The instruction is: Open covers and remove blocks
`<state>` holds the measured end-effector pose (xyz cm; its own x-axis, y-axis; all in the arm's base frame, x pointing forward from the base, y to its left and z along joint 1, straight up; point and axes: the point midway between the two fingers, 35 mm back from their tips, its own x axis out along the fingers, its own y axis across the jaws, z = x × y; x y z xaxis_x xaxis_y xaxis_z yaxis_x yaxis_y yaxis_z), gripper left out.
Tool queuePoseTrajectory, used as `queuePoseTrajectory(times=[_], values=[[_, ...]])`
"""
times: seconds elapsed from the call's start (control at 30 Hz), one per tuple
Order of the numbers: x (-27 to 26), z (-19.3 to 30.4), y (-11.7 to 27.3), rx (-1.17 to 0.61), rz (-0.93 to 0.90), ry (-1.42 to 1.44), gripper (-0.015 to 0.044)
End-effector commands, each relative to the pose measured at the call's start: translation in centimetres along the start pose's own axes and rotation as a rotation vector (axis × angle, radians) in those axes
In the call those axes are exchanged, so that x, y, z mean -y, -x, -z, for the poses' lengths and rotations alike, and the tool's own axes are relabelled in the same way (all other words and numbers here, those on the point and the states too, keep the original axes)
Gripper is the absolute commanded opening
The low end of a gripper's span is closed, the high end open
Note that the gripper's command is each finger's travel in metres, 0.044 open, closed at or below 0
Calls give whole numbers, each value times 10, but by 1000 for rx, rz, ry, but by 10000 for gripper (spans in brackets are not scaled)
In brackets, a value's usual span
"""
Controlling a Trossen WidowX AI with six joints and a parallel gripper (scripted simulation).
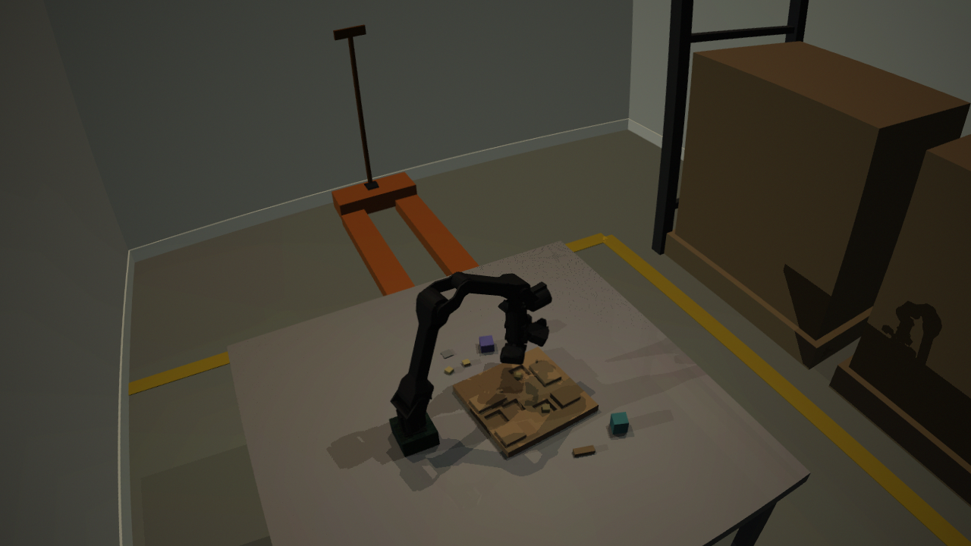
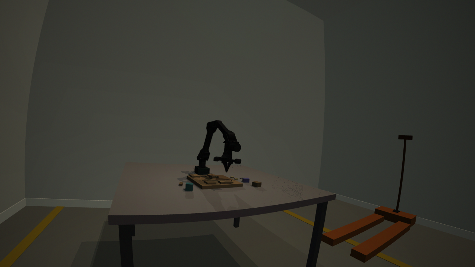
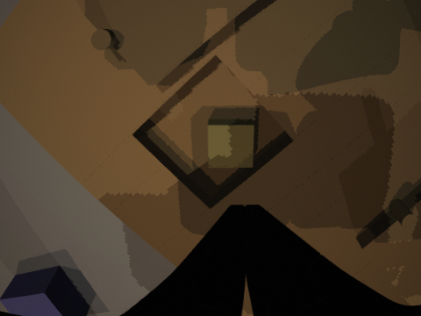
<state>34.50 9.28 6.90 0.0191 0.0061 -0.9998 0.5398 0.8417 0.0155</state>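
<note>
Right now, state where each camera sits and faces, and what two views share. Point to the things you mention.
Top: high beside the table (image 1: pixel 325 475) (image 2: pixel 149 212), facing down across it; whole arm (image 1: pixel 426 325) (image 2: pixel 208 139).
Exterior: lower, off another side, facing the table; whole arm.
Wrist: on the arm, facing down at the board (image 1: pixel 468 390) (image 2: pixel 222 187) (image 3: pixel 66 110); only the claw (image 1: pixel 512 359) (image 2: pixel 226 171) (image 3: pixel 244 219).
Top and exterior share the pallet truck (image 1: pixel 373 193) (image 2: pixel 395 216).
</note>
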Motion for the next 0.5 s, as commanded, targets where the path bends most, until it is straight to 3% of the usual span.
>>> queuePoseTrajectory(times=[0.0,0.27,0.47], values=[[-2,-3,-7,4,-9,-13,0],[-1,0,-43,3,-9,-13,0],[-2,0,-47,3,-9,-13,0]])
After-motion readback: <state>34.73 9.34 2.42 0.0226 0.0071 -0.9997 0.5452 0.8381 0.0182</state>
